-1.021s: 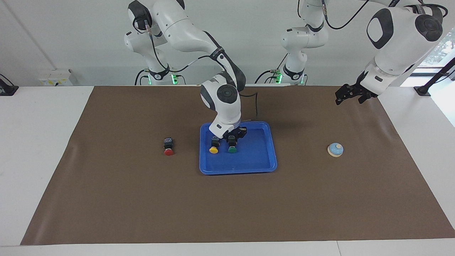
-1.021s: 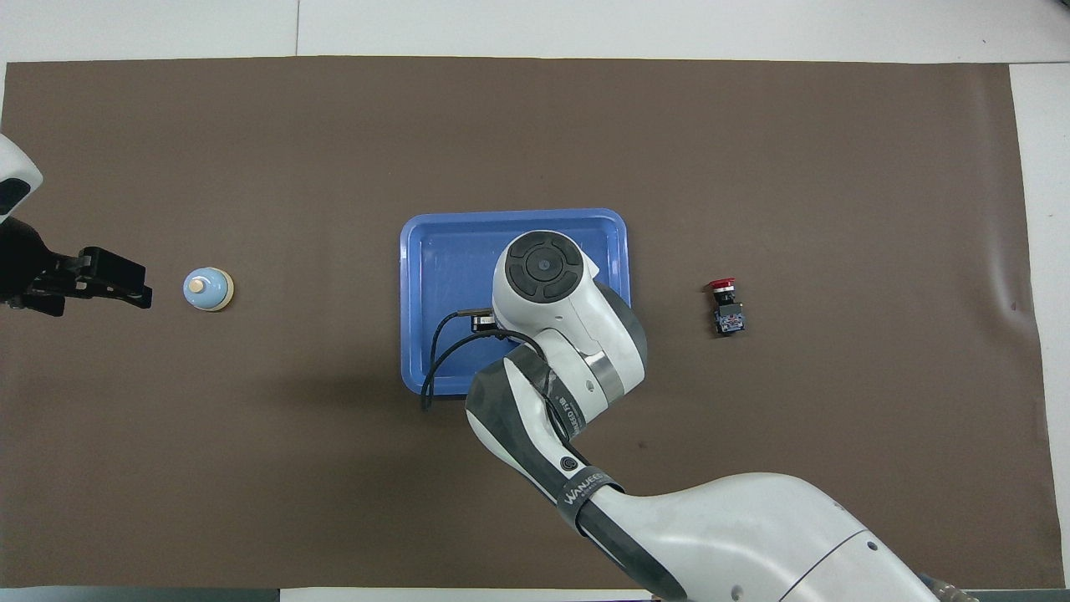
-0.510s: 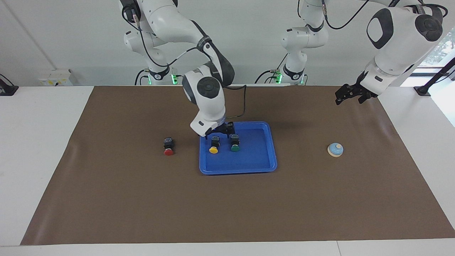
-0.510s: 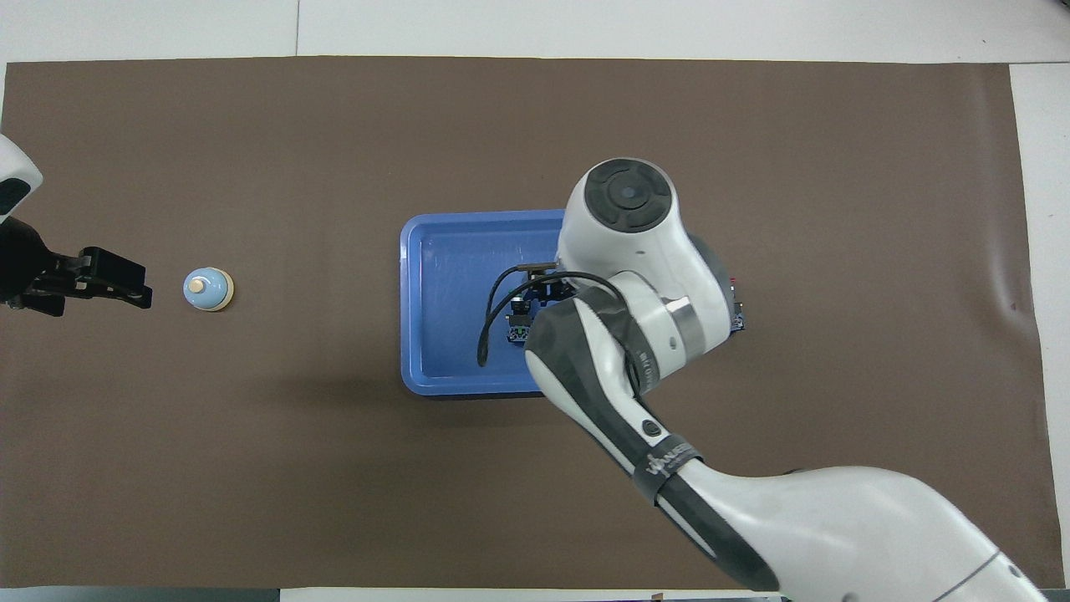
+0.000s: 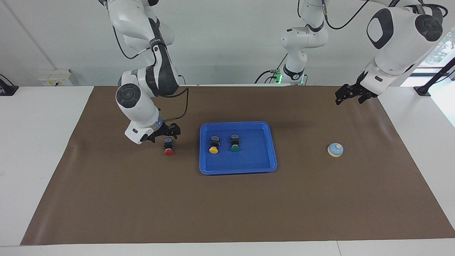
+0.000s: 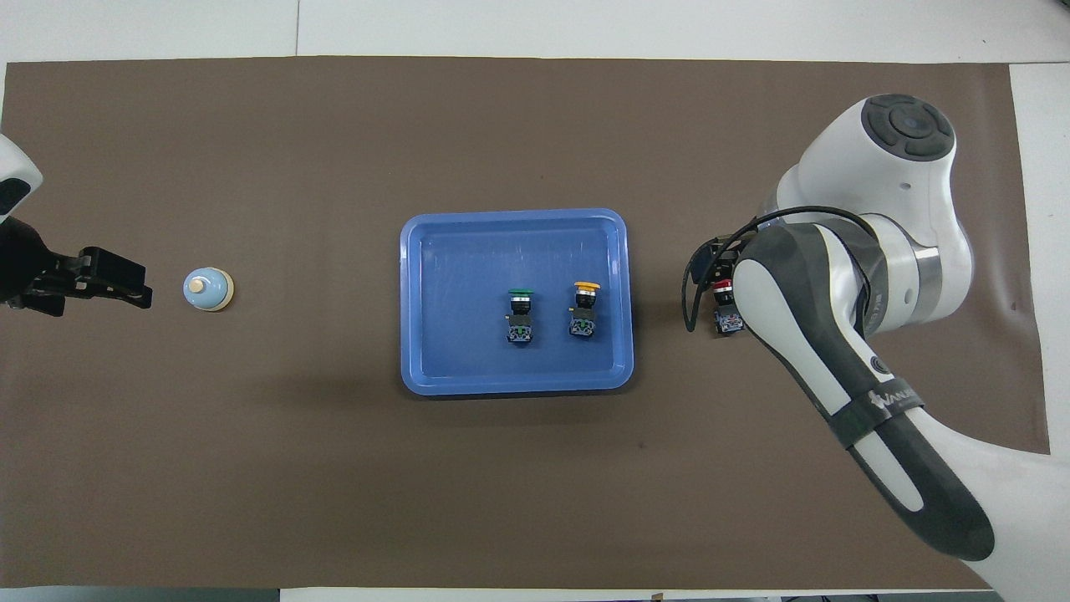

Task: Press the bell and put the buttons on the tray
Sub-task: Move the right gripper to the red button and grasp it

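Observation:
The blue tray [image 5: 237,167] [image 6: 514,217] lies mid-table. In it the yellow button [image 5: 213,145] [image 6: 584,308] and the green button [image 5: 234,143] [image 6: 519,313] lie side by side. On the brown mat toward the right arm's end lies the red button [image 5: 168,146] [image 6: 724,305], partly covered by the right arm in the overhead view. My right gripper [image 5: 165,132] hangs open well above the red button, holding nothing. The bell [image 5: 335,149] [image 6: 207,289] sits toward the left arm's end. There my left gripper [image 5: 350,95] [image 6: 125,284] waits in the air, open and empty.
A brown mat [image 5: 227,213] covers most of the white table [image 5: 35,142]. The right arm's forearm and elbow [image 6: 869,251] stretch over the mat at its own end. Cables loop off the right wrist [image 5: 181,106].
My right gripper opened and left the green button in the tray beside the yellow one. It then swung away from the tray to the red button. The left arm has stayed still.

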You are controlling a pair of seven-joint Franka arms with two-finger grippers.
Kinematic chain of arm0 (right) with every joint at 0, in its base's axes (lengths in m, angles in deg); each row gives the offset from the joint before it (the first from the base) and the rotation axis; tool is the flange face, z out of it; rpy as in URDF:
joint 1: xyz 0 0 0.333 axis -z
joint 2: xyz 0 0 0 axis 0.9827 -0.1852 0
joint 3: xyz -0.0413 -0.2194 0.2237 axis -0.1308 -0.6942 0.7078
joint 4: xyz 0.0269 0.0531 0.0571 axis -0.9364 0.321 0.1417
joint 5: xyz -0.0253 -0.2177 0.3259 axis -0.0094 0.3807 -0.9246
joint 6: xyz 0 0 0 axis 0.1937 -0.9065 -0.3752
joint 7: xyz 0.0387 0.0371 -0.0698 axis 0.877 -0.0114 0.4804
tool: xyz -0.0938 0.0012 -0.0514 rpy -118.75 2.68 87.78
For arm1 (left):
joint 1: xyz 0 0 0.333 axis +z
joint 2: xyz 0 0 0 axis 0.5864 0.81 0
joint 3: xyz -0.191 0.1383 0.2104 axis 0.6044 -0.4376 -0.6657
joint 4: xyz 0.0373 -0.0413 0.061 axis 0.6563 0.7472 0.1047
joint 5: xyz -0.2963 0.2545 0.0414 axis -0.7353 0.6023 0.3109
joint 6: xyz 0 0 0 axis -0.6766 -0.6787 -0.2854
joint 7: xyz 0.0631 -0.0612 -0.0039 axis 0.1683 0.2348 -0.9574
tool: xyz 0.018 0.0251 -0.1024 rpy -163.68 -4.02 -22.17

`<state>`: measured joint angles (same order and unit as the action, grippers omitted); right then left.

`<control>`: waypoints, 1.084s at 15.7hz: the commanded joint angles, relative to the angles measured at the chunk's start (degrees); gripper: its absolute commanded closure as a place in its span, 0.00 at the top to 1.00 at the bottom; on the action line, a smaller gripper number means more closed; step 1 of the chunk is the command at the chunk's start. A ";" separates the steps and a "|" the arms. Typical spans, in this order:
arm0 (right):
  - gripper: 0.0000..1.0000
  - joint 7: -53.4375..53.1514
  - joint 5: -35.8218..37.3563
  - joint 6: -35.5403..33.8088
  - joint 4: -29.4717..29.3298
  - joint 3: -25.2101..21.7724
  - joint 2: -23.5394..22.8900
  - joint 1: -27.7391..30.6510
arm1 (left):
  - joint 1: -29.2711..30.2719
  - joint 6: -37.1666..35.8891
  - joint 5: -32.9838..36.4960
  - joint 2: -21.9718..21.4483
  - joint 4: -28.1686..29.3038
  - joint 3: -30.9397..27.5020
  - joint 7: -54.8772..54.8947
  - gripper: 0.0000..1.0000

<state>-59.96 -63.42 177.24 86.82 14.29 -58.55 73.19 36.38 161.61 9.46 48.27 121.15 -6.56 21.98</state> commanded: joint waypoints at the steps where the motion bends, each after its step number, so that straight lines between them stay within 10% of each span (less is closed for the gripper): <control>1: 1.00 2.48 0.12 6.94 8.38 0.97 3.49 1.21 | -0.03 -0.94 0.28 0.35 -1.19 -0.11 -0.55 1.00; 13: 0.92 1.87 0.03 16.80 13.84 1.06 1.65 -0.46 | -0.03 -0.94 0.28 0.35 -1.19 -0.11 -0.55 1.00; 17: 0.53 1.43 -0.06 16.45 13.93 1.06 1.73 -0.90 | -0.03 -1.03 0.28 0.35 -1.19 -0.11 -0.55 1.00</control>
<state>-58.52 -63.43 192.42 99.84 15.27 -57.15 72.26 36.38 161.61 9.46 48.27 121.15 -6.56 21.98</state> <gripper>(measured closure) 0.260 0.000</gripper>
